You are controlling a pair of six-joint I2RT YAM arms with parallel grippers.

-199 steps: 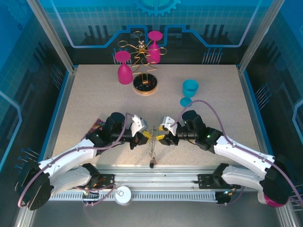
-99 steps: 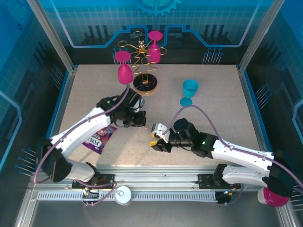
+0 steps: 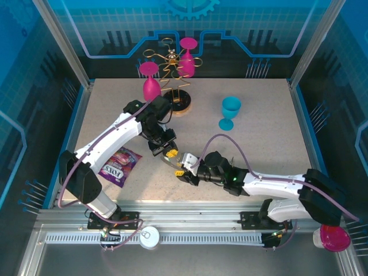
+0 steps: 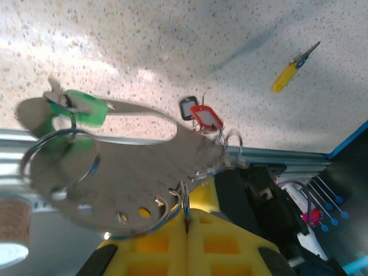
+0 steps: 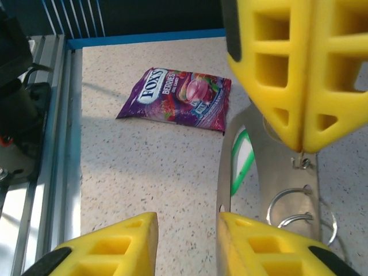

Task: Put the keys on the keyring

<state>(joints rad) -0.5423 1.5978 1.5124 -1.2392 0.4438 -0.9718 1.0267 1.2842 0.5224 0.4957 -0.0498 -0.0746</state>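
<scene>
The keyring (image 4: 126, 172) is a grey metal oval plate with a green tag (image 4: 86, 109) and small wire rings. My left gripper (image 4: 187, 215) is shut on one of those rings and holds the keyring above the table. A red-headed key (image 4: 206, 117) hangs at the keyring's far end. A yellow key (image 4: 286, 76) lies loose on the table beyond it. In the top view the left gripper (image 3: 169, 152) hovers at mid-table, and my right gripper (image 3: 184, 168) faces it closely. The right gripper (image 5: 187, 230) is open, with its right finger against the keyring (image 5: 261, 167) edge.
A purple snack packet (image 3: 119, 165) lies on the left of the table. At the back stands a gold rack (image 3: 176, 102) with pink glasses (image 3: 150, 86), and a blue cup (image 3: 230, 109) is at the back right. The metal front rail (image 3: 190, 210) runs along the near edge.
The left arm swung back and to the left, carrying the keyring away from the front edge. The right gripper followed to the left and its jaws narrowed.
</scene>
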